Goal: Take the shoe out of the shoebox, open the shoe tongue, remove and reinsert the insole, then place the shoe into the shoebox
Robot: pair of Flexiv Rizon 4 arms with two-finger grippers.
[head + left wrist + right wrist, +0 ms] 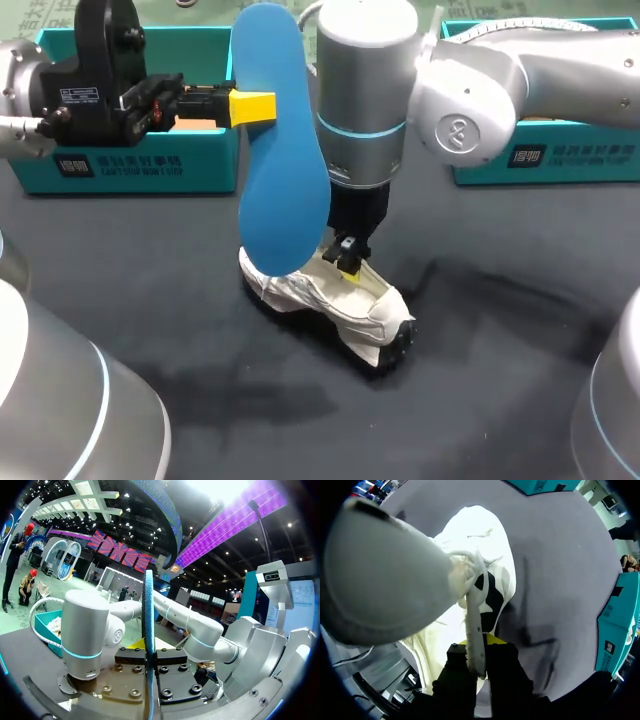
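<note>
A white shoe lies on the dark table in the middle of the head view. My right gripper comes straight down onto it and is shut on the shoe's tongue, which stands up between the fingers in the right wrist view, with the white shoe below. My left gripper is shut on the blue insole, held upright in the air above the shoe's toe end. In the left wrist view the insole shows edge-on between the left gripper's fingers.
Two teal boxes stand at the back of the table, one at the left and one at the right. The right arm's thick wrist stands close beside the insole. Bare table lies in front of the shoe.
</note>
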